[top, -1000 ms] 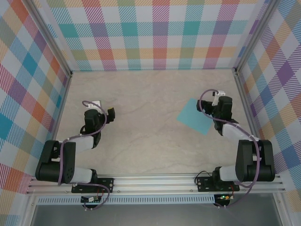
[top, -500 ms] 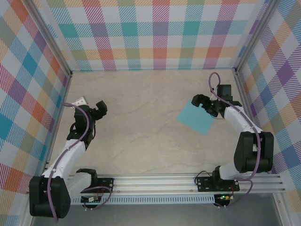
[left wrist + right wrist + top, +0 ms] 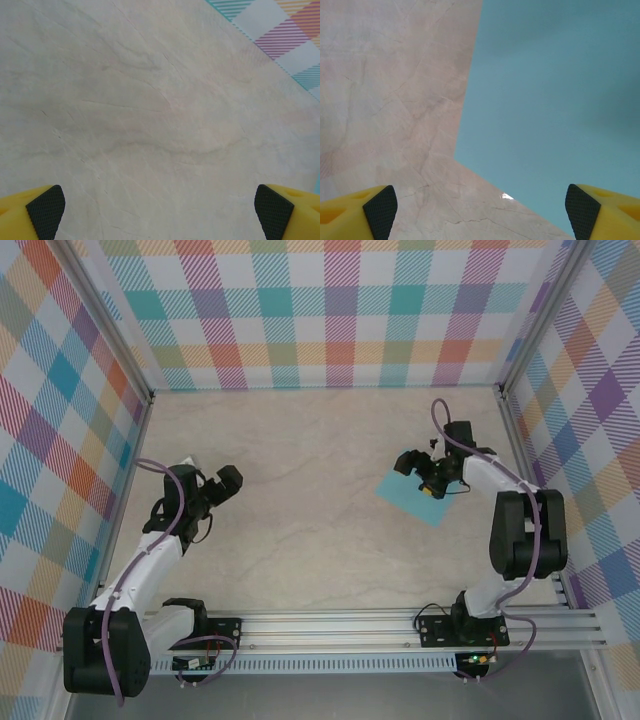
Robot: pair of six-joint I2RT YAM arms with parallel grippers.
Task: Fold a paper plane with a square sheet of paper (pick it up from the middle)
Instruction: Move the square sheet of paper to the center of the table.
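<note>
Teal square sheet (image 3: 405, 498) (flat, matte) on veined table (image 3: 300, 460).

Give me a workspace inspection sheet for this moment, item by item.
Surface: marbled beige table, flat.
Job's things: square sheet of paper, teal, lying flat at the right, no folds visible; no plane made yet.
Clutter: nothing seen.
Tools: left tool open over bare table; right tool open above the sheet's edge, contact unclear.
Cables: purple cables loop along both arms.
Surroundings: plaid walls on three sides; metal rail at the near edge.
</note>
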